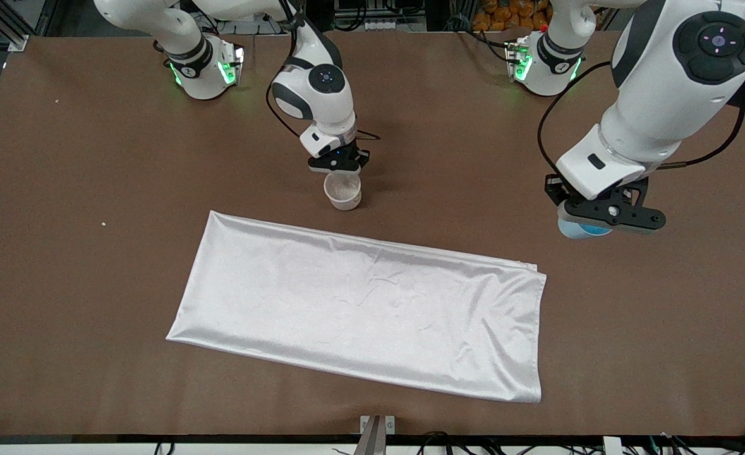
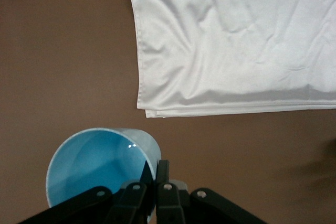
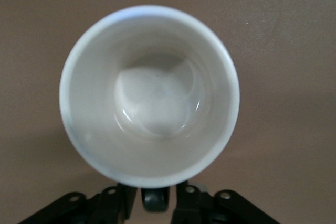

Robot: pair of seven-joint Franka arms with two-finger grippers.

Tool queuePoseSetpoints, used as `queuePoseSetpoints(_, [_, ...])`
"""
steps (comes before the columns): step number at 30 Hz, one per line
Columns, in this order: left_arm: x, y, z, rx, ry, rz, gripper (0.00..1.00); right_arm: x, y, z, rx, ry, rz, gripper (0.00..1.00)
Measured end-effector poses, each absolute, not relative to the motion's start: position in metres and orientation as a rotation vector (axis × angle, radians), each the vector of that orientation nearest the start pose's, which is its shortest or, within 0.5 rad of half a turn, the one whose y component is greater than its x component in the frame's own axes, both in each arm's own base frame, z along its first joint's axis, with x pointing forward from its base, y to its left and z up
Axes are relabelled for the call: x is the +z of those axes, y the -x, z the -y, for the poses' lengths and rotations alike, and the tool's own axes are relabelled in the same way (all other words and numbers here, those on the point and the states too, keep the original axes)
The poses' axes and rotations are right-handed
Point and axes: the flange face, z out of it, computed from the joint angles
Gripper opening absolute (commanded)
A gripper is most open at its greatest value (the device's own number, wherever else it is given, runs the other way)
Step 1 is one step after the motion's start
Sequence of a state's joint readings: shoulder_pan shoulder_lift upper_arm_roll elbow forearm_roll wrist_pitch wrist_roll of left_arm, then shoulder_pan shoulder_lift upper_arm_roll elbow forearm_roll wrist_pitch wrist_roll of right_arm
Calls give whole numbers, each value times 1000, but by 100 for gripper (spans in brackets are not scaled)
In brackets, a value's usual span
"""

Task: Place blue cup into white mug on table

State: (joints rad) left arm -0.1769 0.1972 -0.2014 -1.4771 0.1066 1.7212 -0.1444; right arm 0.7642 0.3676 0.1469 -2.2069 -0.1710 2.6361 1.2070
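Blue cup (image 1: 578,229) gripped at its rim by left claw (image 1: 603,215), well apart from white mug (image 1: 343,191), whose rim right claw (image 1: 339,165) straddles, grip opening; transfer not begun.

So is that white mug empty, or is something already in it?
Empty. The right wrist view looks straight into the white mug and shows only its bare pale bottom; the blue cup is elsewhere.

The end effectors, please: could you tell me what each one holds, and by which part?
The left end effector grips the blue cup by its rim wall. The right end effector straddles the white mug at its rim; the grip is opening.
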Motion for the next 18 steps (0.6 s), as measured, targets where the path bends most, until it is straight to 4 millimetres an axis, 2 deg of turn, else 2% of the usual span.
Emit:
queuePoseSetpoints(9, [568,-589,211,-99,3067,-373,0,230,-345,-451,-125,3065,-278,100])
queuePoseSetpoints(13, [568,-589,211,-99,3067,-372,0,246,-347,-452,-140,3064,-283,100])
queuePoseSetpoints(18, [568,-589,211,-99,3067,-372,0,276,-351,-449,-164,3075,-297,100])
